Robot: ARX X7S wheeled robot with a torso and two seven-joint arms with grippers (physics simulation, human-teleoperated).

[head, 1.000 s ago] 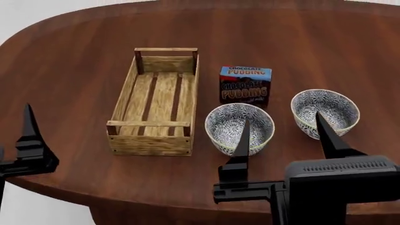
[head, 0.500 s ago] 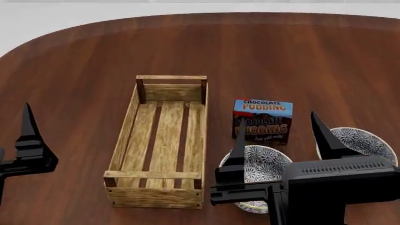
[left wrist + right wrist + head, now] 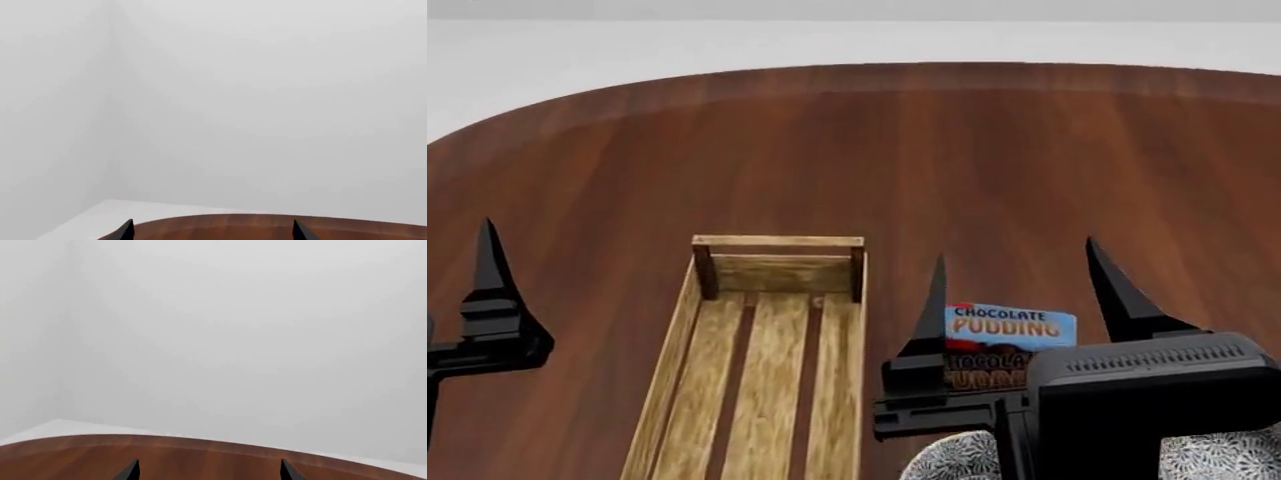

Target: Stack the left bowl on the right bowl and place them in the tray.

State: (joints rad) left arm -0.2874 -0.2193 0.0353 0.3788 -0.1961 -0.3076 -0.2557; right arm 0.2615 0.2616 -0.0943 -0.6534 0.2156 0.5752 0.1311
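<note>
The tray (image 3: 761, 370), a long light-wood slatted crate, lies left of centre in the head view and runs off its bottom edge. Only the patterned rims of the left bowl (image 3: 954, 460) and the right bowl (image 3: 1221, 455) show at the bottom edge, partly behind my right arm. My right gripper (image 3: 1021, 290) is open and empty, held above the table in front of the bowls. Its fingertips also show wide apart in the right wrist view (image 3: 208, 472). My left gripper (image 3: 211, 232) is open and empty; only one of its fingers (image 3: 487, 280) shows at the far left.
A blue chocolate pudding box (image 3: 1012, 340) stands right of the tray, behind the bowls, partly hidden by my right gripper. The round dark-wood table (image 3: 854, 160) stretches beyond it to a curved far edge with a white wall behind.
The head view has tilted up: tray, box and bowls have slid down the picture, and the bowls are now cut by the bottom edge. Both grippers keep their places in the view.
</note>
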